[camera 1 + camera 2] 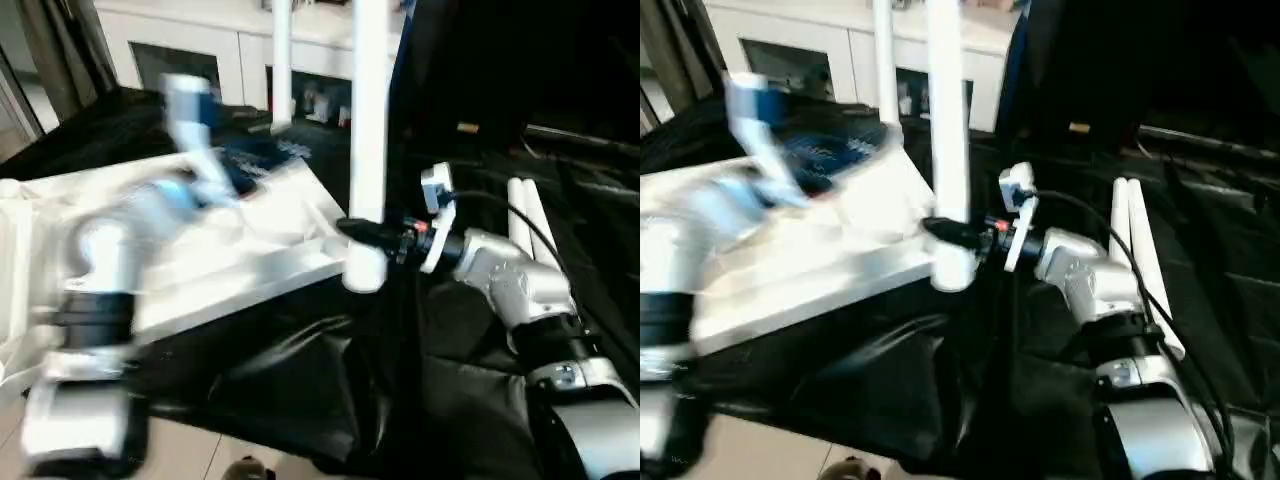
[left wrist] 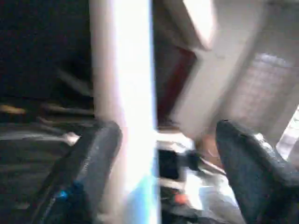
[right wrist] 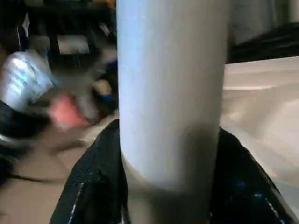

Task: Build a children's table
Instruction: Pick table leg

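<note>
Plainly, a white leg (image 1: 368, 150) was held upright by the right gripper (image 1: 362, 232), its black fingers clamped low on the tube, just above the wider foot end, at the near corner of the upturned tabletop (image 1: 250, 250). The left gripper (image 2: 163, 158) was seen with fingers spread well apart, the tube passing beside one finger ungripped. Another leg (image 1: 281, 60) was already seated at a far corner; two spare legs (image 1: 527, 225) lay on the black cloth (image 1: 330, 390). The tube was judged light, stiff and smooth, likely slippery; a low grip near the socket end was judged best.
</note>
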Controlling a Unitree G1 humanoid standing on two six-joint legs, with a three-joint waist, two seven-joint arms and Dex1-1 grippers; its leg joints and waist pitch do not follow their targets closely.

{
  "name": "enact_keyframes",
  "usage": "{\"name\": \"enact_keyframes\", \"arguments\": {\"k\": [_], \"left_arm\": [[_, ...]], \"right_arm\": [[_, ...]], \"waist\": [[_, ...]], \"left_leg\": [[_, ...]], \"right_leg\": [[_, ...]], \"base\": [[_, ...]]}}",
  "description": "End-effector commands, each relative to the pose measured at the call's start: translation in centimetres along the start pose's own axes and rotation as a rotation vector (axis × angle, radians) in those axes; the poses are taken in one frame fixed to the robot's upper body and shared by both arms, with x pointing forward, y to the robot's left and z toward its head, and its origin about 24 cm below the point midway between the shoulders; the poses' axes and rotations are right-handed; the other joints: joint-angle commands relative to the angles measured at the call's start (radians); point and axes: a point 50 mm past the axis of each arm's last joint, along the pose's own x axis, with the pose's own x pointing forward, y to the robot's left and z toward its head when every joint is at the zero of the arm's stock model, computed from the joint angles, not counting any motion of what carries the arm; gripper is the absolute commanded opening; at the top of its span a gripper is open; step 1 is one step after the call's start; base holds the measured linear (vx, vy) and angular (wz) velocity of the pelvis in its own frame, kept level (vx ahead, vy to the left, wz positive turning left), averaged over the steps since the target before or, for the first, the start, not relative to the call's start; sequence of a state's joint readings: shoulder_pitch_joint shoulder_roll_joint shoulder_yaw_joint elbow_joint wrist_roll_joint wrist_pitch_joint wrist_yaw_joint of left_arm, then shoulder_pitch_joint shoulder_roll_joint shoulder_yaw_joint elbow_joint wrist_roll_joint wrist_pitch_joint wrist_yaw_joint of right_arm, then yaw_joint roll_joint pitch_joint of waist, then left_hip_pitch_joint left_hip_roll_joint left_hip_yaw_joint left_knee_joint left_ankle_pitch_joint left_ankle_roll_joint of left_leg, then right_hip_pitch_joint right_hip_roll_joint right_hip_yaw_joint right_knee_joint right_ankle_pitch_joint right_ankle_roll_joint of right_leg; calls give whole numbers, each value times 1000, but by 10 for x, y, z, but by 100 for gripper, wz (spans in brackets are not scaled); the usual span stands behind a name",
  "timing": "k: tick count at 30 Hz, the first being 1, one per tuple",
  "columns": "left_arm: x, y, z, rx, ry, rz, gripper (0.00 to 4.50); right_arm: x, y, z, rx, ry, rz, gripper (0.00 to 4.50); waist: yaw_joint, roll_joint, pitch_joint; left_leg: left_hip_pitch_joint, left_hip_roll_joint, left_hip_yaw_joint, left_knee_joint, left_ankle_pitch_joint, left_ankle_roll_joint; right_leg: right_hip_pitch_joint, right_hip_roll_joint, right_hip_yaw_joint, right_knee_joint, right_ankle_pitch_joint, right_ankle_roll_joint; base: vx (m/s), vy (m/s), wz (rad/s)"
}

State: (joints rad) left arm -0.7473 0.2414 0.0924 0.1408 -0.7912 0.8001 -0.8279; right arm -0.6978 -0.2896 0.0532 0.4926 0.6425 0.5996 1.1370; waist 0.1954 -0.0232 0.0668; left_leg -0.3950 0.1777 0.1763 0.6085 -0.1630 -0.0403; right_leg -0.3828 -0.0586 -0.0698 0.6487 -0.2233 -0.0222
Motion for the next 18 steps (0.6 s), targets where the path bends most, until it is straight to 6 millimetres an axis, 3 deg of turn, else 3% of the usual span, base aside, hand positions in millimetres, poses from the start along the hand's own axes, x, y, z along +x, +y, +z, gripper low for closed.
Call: {"name": "enact_keyframes", "arguments": {"k": [1,4,10,16,18], "left_arm": [[9,-5,-3,-7,45,-34,408],[17,-10,-5,-61,30,-90,444],[25,-15,-9,-77,52,-129,450],[26,-10,-12,-31,84,-62,450],[27,-7,-13,7,110,5,450]], "right_arm": [[1,10,10,1,-10,67,189],[0,18,10,32,35,122,189],[1,24,8,40,77,138,189],[1,19,7,-58,145,39,189],[5,13,9,-113,166,-66,189]], "waist": [[0,14,-83],[1,14,-83],[1,15,-84],[-3,12,-82],[-6,12,-81]], "left_leg": [[28,60,-24,-69,-185,-19],[27,59,-25,-69,-173,-29],[28,60,-26,-69,-172,-35],[30,61,-27,-74,-187,-53],[29,60,-29,-75,-186,-61]], "right_leg": [[44,-98,54,-73,-55,-223],[44,-98,54,-75,-61,-201],[43,-97,53,-74,-35,-201],[43,-99,56,-81,-84,-172],[40,-99,56,-80,-92,-167]], "base": [[0,0,0],[0,0,0],[0,0,0],[0,0,0],[0,0,0]]}}
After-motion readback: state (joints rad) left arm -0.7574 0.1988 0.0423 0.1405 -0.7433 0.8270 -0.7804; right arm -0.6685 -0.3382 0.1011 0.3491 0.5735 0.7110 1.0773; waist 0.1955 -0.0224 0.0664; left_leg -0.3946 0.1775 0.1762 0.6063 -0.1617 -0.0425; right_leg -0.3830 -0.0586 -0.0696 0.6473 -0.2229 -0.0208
